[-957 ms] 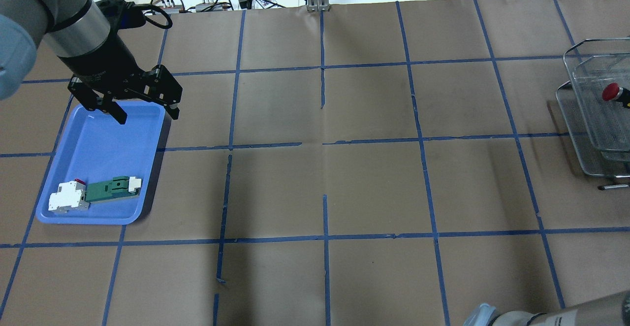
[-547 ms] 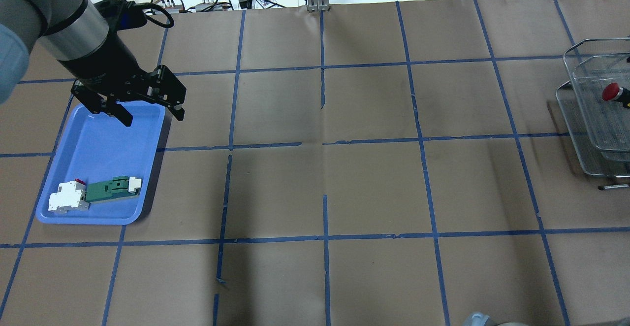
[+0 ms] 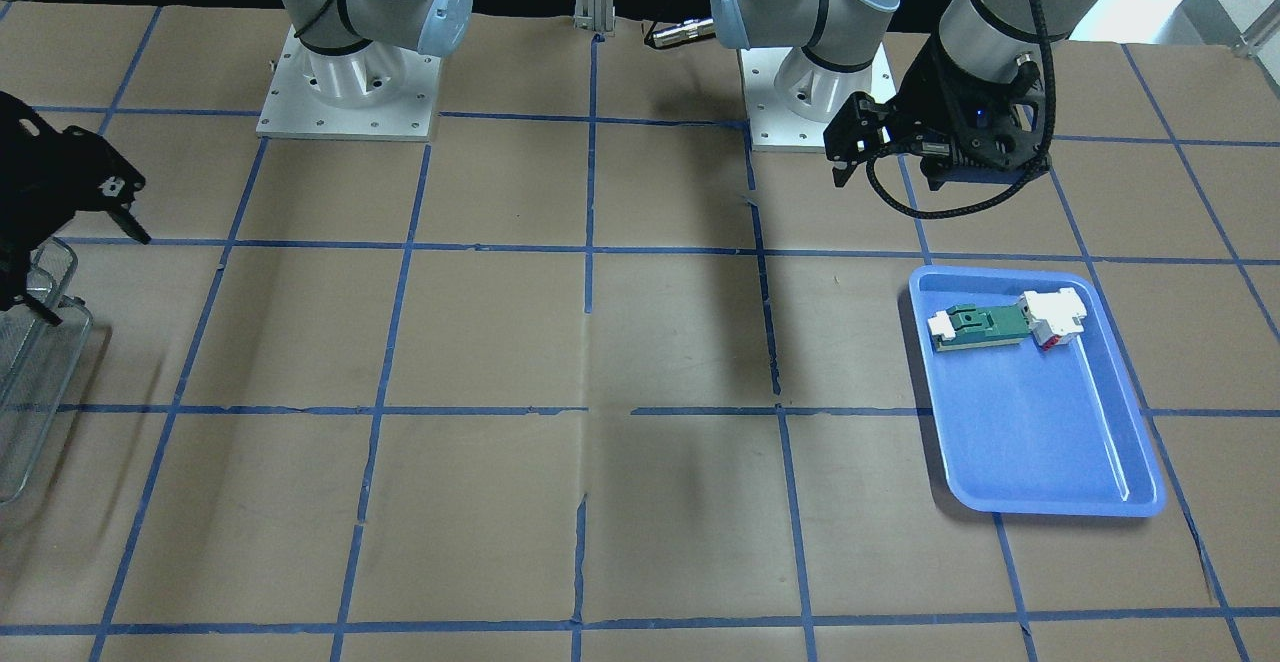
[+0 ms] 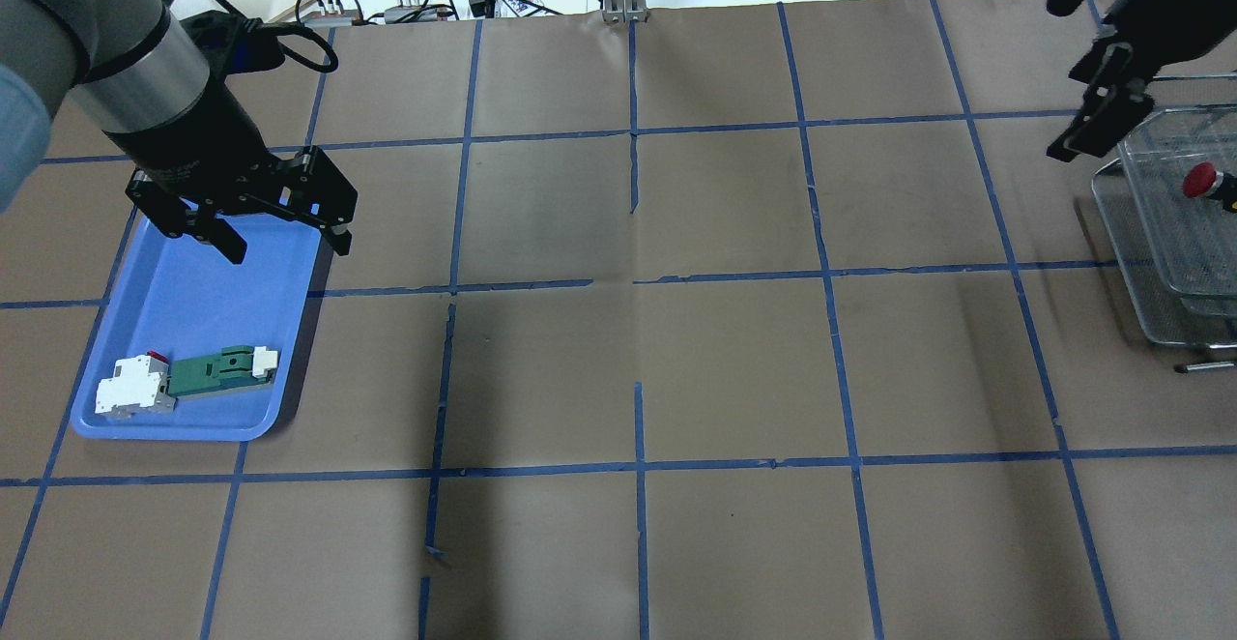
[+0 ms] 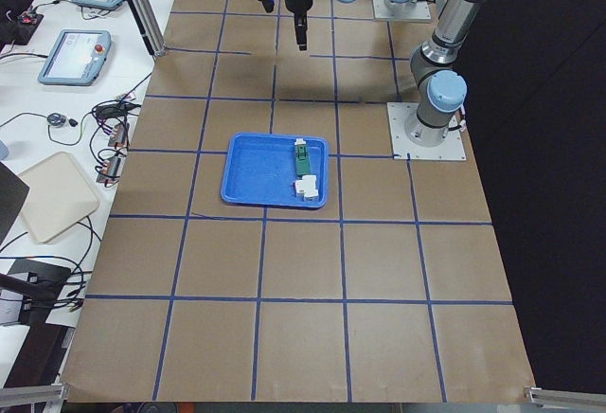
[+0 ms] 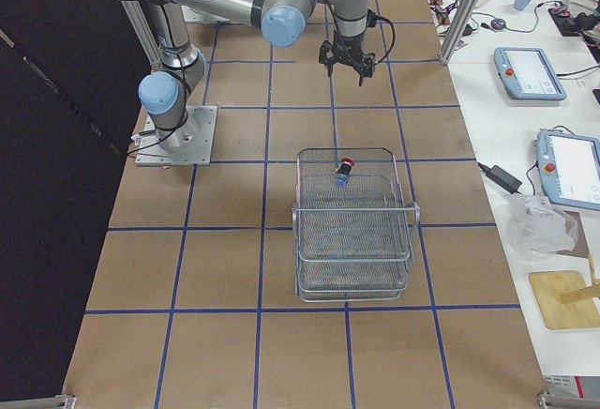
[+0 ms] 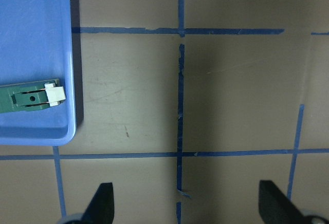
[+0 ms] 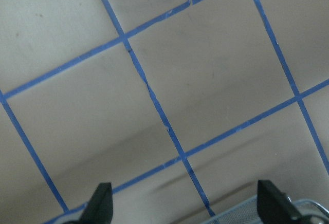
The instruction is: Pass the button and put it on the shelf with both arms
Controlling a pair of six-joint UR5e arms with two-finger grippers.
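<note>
Two black two-finger grippers, left gripper (image 4: 288, 244) and right gripper (image 6: 346, 69), are held wide open, empty. The red-capped push-button (image 4: 1201, 179) is lodged in the top tray of the silvery wire-mesh shelf (image 6: 352, 249); placement is judged done, only withdrawal needed.

Button (image 4: 1201, 179) in shelf (image 6: 356, 240) upper tier, table (image 4: 734, 350) right end; plastic tray (image 4: 193, 282) left end.

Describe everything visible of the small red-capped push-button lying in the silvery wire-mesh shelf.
The small red-capped push-button has a red mushroom cap, a black collar and a blue block behind, plastic by its look. It lies on its side in the upper tray of the silvery wire-mesh shelf, near the end toward the table's middle, cap pointing that way. Only the mesh touches it.
</note>
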